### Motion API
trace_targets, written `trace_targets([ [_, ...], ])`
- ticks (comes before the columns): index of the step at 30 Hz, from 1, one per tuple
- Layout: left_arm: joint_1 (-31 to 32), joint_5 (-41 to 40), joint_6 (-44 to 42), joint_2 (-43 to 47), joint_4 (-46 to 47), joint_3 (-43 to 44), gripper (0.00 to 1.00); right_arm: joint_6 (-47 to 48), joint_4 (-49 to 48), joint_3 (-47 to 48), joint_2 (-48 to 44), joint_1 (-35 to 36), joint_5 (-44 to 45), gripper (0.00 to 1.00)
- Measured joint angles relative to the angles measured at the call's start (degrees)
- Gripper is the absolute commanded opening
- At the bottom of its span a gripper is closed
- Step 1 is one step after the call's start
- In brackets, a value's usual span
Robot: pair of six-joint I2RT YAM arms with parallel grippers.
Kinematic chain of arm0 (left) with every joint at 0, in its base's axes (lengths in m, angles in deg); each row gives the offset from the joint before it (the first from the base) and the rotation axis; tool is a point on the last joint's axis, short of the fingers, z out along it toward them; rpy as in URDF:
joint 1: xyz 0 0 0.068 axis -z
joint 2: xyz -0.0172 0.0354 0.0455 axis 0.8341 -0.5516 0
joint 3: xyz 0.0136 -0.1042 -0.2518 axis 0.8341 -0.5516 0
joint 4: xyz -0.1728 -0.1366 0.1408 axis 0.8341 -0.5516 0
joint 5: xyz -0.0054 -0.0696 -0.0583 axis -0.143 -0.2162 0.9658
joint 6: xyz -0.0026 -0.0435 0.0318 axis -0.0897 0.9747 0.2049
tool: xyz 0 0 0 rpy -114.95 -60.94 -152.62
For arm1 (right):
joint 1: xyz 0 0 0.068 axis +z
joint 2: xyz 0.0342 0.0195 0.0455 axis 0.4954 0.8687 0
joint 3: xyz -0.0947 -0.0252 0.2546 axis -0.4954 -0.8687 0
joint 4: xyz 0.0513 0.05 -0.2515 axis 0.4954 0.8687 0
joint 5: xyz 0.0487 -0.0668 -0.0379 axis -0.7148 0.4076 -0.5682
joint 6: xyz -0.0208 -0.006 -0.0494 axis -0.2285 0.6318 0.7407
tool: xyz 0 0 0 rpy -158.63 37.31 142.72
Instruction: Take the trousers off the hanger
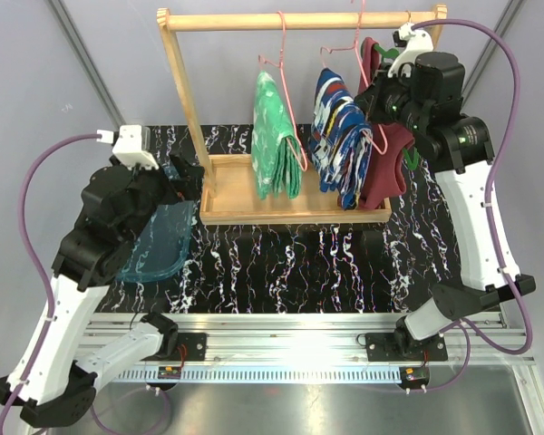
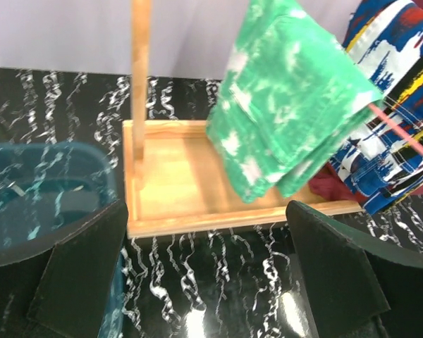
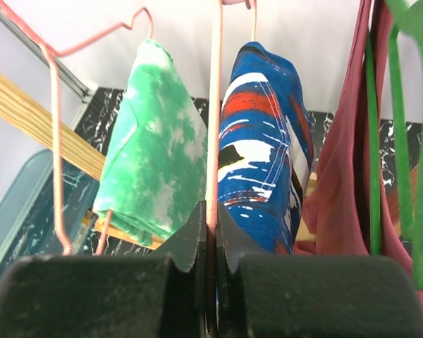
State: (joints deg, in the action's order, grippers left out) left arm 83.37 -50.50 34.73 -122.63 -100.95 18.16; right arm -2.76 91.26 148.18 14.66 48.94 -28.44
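Note:
The mottled green-and-white trousers (image 1: 275, 136) hang folded over a pink wire hanger (image 1: 290, 91) on the wooden rack (image 1: 308, 20). The blue trousers (image 1: 342, 145) with red, white and black patches hang to their right on another pink hanger. My right gripper (image 1: 367, 100) is shut on that hanger's wire (image 3: 215, 105), right beside the blue trousers (image 3: 264, 141); the green pair (image 3: 155, 155) hangs to the left. My left gripper (image 1: 189, 181) is open and empty, by the rack's left post; its wrist view shows the green pair (image 2: 289, 98) and blue pair (image 2: 395, 105) ahead.
A maroon tank top (image 1: 385, 168) on a green hanger (image 3: 416, 141) hangs at the rack's right end. The rack's wooden base tray (image 2: 176, 176) lies under the clothes. A teal plastic bin (image 1: 159, 240) sits on the black marbled table beneath my left arm.

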Motion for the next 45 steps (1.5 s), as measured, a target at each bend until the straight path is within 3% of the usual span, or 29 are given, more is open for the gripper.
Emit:
trace_targets([
  [12,5.14,2.93,-1.29,-3.74,6.38,4.02,0.99,-1.11,-2.49,3.13,-0.48,0.0,-0.09,0.0],
  [19,21.03,-3.58,-8.96,-10.34,10.99,11.96,0.99,-3.61,-0.7,2.78,-4.0,0.0,-0.52,0.0],
  [29,43.1,-17.79,-20.61,-24.28,17.79,19.85,0.99,-6.8,5.05,-3.78,-21.51,0.0,-1.6,0.0],
  [40,56.28,-19.17,-22.67,-30.91,29.92,11.39,0.99,-9.05,10.19,-18.45,-32.87,0.0,-3.19,0.0],
  [45,58.16,-21.81,-22.95,-35.08,34.69,11.3,0.99,-9.79,11.5,-22.64,-34.64,0.0,-3.48,0.0],
])
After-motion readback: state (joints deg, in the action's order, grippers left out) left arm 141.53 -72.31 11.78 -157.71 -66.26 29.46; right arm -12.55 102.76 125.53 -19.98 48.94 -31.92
